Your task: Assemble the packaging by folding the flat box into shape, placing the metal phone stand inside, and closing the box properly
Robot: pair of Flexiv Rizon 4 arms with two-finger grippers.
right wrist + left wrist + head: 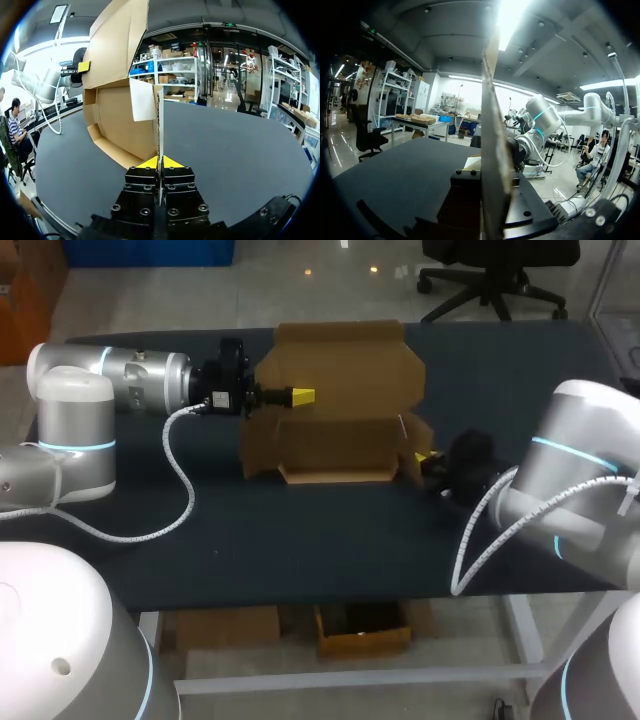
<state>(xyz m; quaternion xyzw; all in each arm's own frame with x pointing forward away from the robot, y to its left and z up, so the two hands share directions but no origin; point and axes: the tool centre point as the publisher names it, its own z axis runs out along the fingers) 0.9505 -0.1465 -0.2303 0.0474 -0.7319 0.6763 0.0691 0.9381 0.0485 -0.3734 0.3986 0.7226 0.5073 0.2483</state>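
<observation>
Plain brown box (340, 445); dark table (300, 540); left pincer (301, 395), right pincer (427, 457) black, yellow tips

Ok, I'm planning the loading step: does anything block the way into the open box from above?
Nothing visible does. The cardboard box is open on top, its lid upright behind. The left gripper holds the lid's edge and the right gripper pinches the side flap, both off the opening.

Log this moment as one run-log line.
brown cardboard box: half-folded, lid up, on dark table | left gripper: shut on left side | right gripper: shut on right flap | metal phone stand: not seen
</observation>
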